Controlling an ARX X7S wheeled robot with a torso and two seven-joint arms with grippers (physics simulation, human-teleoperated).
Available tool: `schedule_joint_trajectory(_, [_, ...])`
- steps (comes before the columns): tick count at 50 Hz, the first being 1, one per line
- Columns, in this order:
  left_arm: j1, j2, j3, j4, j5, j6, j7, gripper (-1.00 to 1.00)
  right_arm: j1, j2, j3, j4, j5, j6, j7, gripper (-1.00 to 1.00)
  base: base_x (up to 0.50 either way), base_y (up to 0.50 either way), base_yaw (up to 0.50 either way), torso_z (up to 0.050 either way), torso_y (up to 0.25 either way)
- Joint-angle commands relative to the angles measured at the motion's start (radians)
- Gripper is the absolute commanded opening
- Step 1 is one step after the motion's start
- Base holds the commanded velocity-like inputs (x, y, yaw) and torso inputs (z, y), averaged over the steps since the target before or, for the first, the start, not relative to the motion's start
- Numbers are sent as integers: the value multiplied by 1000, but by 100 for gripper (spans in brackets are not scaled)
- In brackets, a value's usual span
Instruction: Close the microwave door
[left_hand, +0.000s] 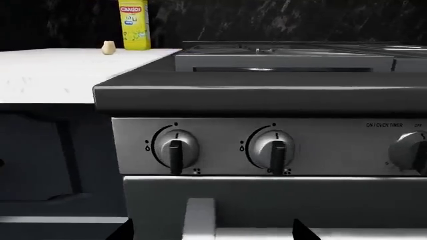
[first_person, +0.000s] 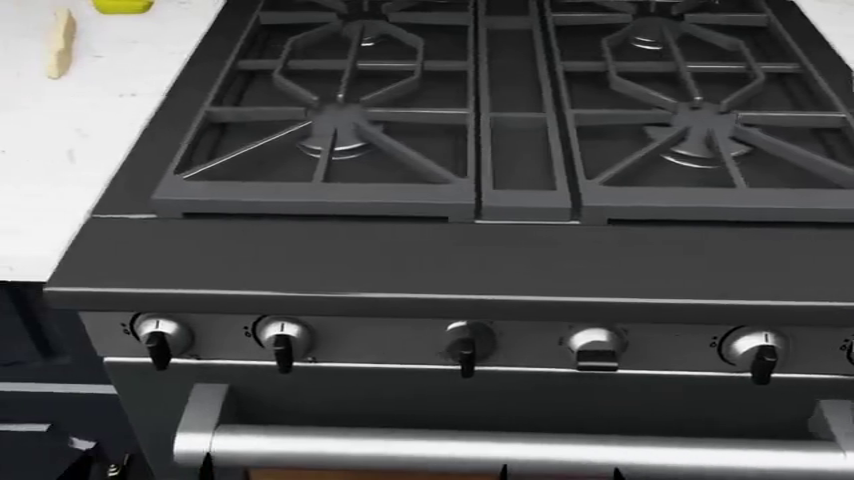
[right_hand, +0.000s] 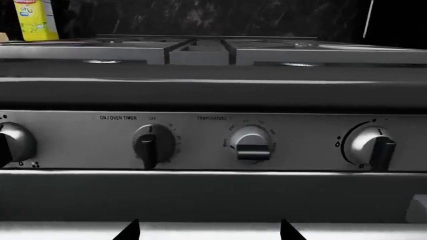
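Dark fingertip points of the left gripper (left_hand: 212, 231) poke into the edge of the left wrist view, set apart with nothing between them, so its jaws stand open; those of the right gripper (right_hand: 210, 231) show likewise spread in the right wrist view. Both hang just before the brushed-steel oven door handle (first_person: 507, 448) of the dark grey gas range (first_person: 454, 260). Above the handle runs a silver control panel (first_person: 387, 340) with black-tipped round knobs (first_person: 283, 340). Black cast-iron burner grates (first_person: 334, 120) cover the cooktop. On the white countertop (first_person: 67, 170) to the range's left stand a yellow carton (left_hand: 134, 25) and a small tan lump (left_hand: 109, 47). No microwave shows in any view
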Motion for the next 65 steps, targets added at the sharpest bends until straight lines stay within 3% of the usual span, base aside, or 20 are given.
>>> schedule_joint_trajectory(1, [-2,-10,12,0,-10,1,-12,100,2,10,-12,4,9,-4,12,100,0,500,0,0,0])
schedule_joint_trajectory(65, [-8,-49,60,-4,-51,13,-59,100,11,48,-60,4,46,-1,62,100,0,500,0,0,0])
